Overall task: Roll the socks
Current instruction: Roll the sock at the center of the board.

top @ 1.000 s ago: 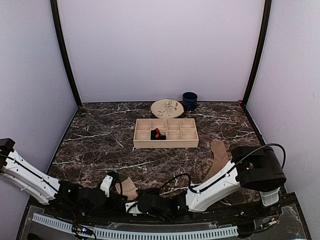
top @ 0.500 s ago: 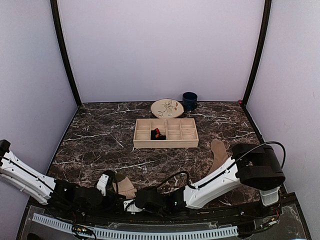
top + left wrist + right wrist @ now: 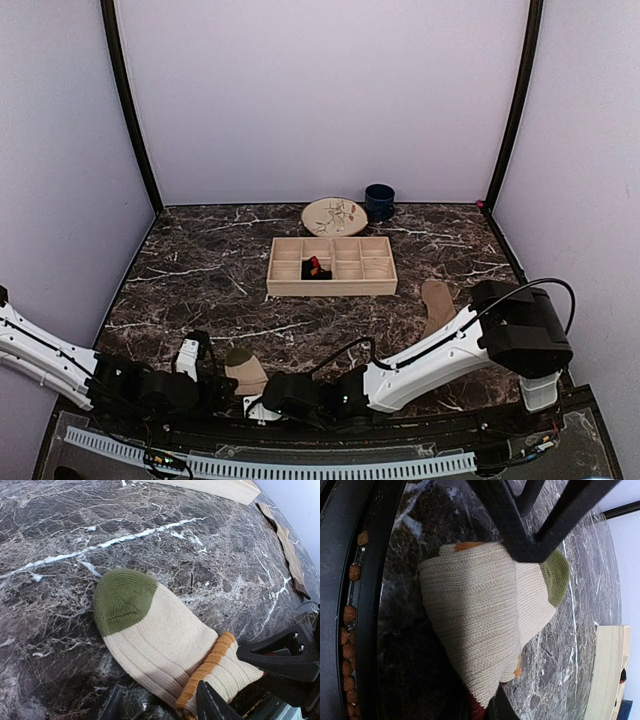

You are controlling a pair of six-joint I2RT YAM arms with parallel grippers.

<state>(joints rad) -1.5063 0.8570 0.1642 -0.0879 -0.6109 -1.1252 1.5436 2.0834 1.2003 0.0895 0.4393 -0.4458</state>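
Handover is how I read this moment. Over the last second the left gripper (image 3: 160, 700) has let its fingers spread from a tight pinch to a moderate gap, and its arm has slid back toward its own side, so the fingers now only straddle the cuff end of the striped sock (image 3: 150, 635). That sock lies at the near edge of the table (image 3: 200, 280), green toe pointing away, between the two grippers. The right gripper (image 3: 255, 666) has narrowed meanwhile and, as far as its crowded wrist view lets me judge, pinches the cuff fabric. No roll is formed yet, I think. The tan sock (image 3: 437, 300) lies well apart on the right.
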